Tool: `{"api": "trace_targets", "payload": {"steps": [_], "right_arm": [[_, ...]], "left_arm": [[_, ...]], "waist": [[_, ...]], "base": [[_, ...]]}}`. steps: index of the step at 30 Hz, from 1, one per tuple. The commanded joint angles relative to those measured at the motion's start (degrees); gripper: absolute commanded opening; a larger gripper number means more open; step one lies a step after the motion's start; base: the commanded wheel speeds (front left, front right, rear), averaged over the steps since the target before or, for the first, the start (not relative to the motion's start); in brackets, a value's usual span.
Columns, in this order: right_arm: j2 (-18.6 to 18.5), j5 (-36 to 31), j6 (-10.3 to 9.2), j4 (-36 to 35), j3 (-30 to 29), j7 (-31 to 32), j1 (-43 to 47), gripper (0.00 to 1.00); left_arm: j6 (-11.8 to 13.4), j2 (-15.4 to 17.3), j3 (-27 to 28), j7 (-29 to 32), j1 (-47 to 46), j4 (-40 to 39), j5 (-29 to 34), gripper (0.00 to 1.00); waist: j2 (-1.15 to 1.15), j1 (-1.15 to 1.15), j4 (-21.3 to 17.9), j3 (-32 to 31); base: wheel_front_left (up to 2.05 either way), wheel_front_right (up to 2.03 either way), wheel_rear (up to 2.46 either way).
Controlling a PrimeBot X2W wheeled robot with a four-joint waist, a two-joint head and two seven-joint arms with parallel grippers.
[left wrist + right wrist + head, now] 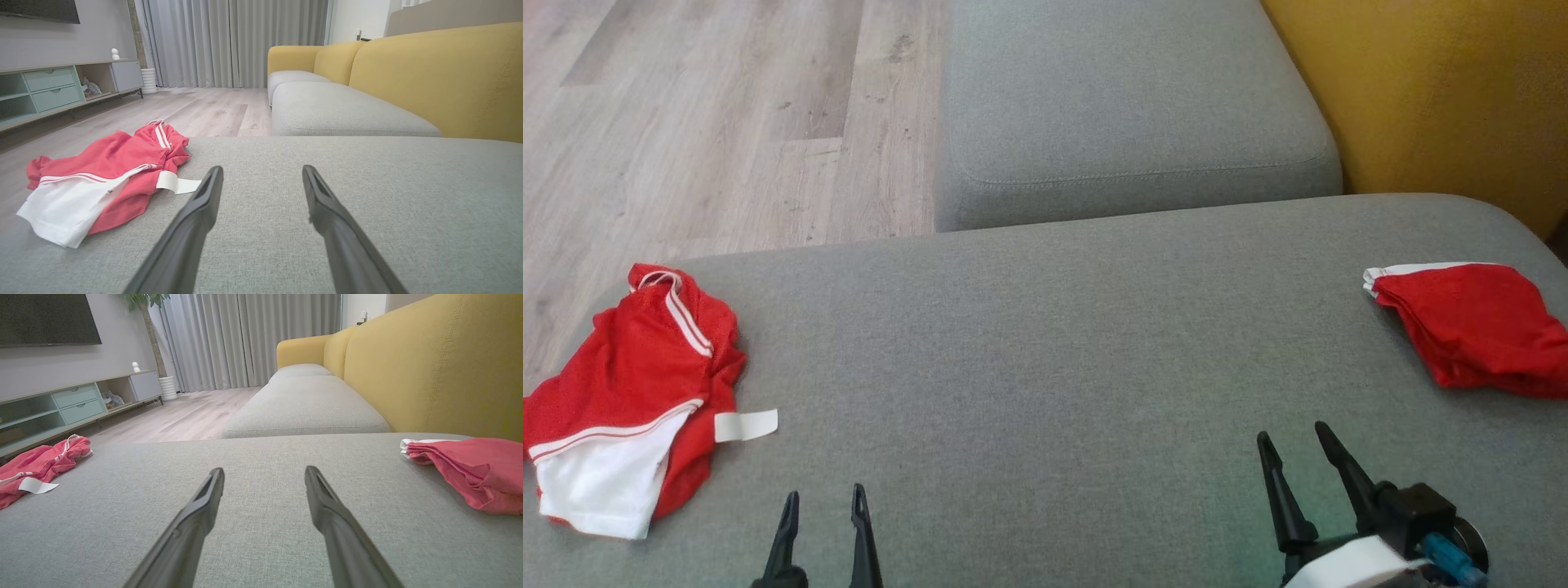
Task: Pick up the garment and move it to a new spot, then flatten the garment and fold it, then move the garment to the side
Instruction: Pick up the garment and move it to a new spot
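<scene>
The left gripper (823, 494) and right gripper (1292, 433) each carry two long, matt black fingers (196, 228) that taper to narrow tips, flat on the inner face. Behind the right pair sit a blocky black mount (1417, 510), a white shell (1356, 567) and a small blue connector (1445, 562).

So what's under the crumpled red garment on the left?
The crumpled red garment lies on the grey cushion; a white label sticks out at its edge. Anything beneath is covered.

A home living room: sofa (433, 77), curtains (233, 41), television (45, 318).
</scene>
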Motion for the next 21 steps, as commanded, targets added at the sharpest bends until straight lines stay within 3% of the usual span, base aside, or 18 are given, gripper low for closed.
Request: {"api": "trace_targets", "payload": {"steps": [1,10,15,21], "right_arm": [[0.33,-0.44,-0.05,-2.07,0.82,-0.77,-1.64,1.00],[0.51,-0.94,-0.05,-1.80,0.74,-0.77,-1.40,1.00],[0.58,-0.75,-0.05,-1.79,0.84,-0.77,-1.61,1.00],[0.79,-0.54,-0.05,-1.90,1.33,-0.77,-1.98,1.00]], "left_arm": [[-0.08,-0.16,2.28,-0.30,-2.01,-1.30,0.85,1.00],[-0.09,-0.16,2.26,-0.30,-2.45,-1.71,1.23,1.00],[-0.36,-0.16,2.42,-0.30,-2.62,-1.61,1.95,1.00],[-0.76,-0.16,3.65,-0.30,-2.86,-1.62,2.94,1.00]], "waist": [[0.00,0.00,0.10,0.05],[0.00,0.00,3.22,0.79],[0.00,0.00,6.66,1.40],[0.00,0.00,13.80,2.34]], "base": [[0.00,0.00,0.00],[0.00,0.00,0.00],[0.00,0.00,0.00],[0.00,0.00,0.00]]}}
